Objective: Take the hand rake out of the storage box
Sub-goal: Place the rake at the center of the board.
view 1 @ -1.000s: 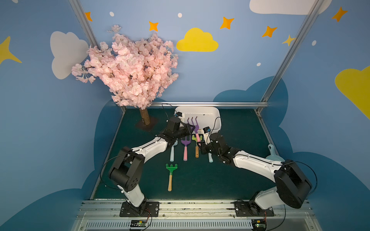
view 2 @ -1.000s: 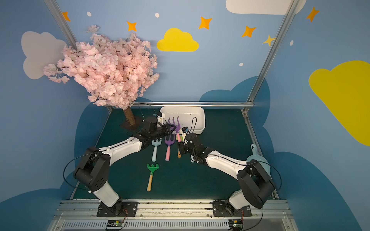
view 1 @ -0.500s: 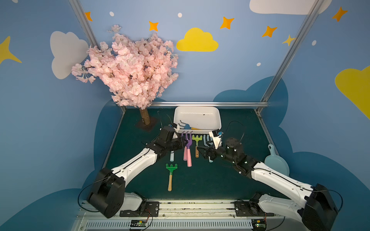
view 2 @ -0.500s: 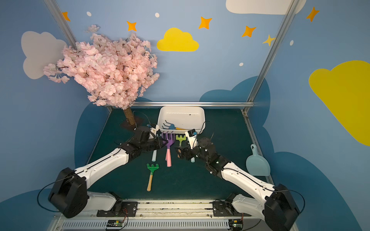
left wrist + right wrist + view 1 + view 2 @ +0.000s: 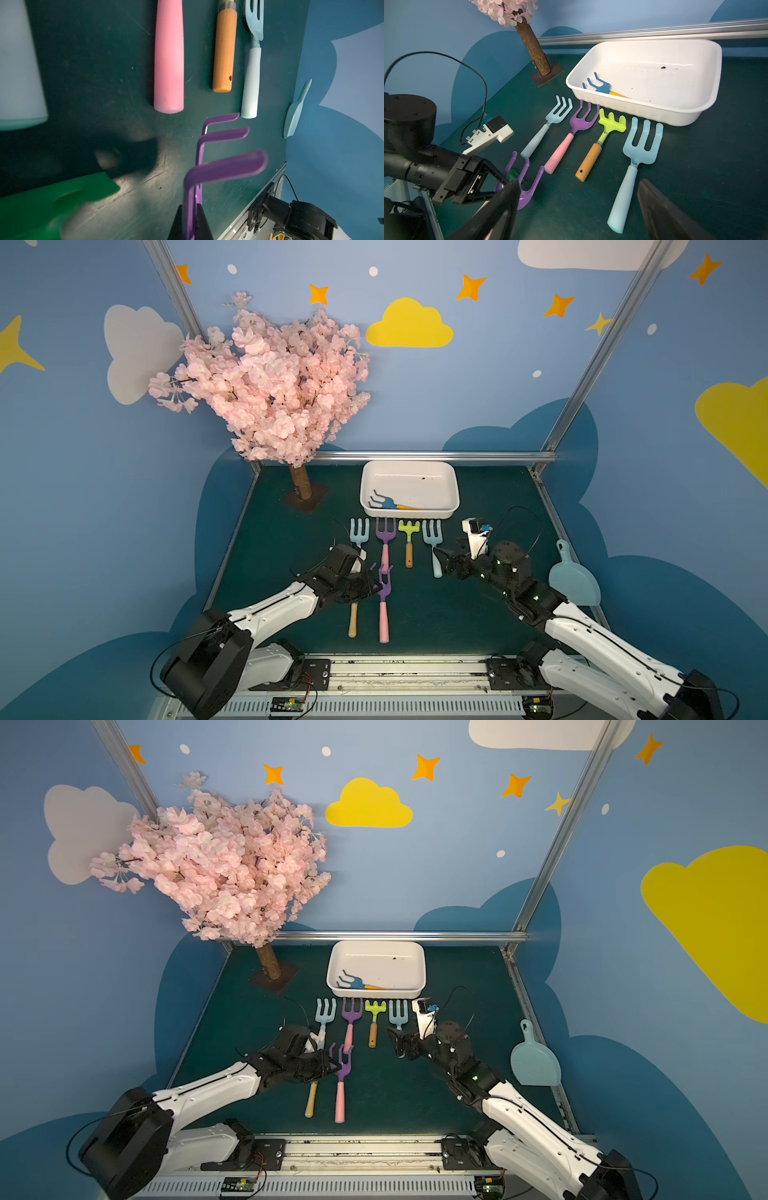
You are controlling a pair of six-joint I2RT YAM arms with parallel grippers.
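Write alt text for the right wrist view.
A blue rake with a yellow handle lies inside the shallow white plastic storage box. Four rakes lie side by side on the dark green mat before it; the left hand grips a purple rake.

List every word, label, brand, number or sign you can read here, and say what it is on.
None can be read.
storage box: plain white, no label.
purple rake in the left gripper, and the other rakes: no brand or marking visible.
circuit board on the front rail: any print is too small to read.
walls: only painted clouds and stars, no words.
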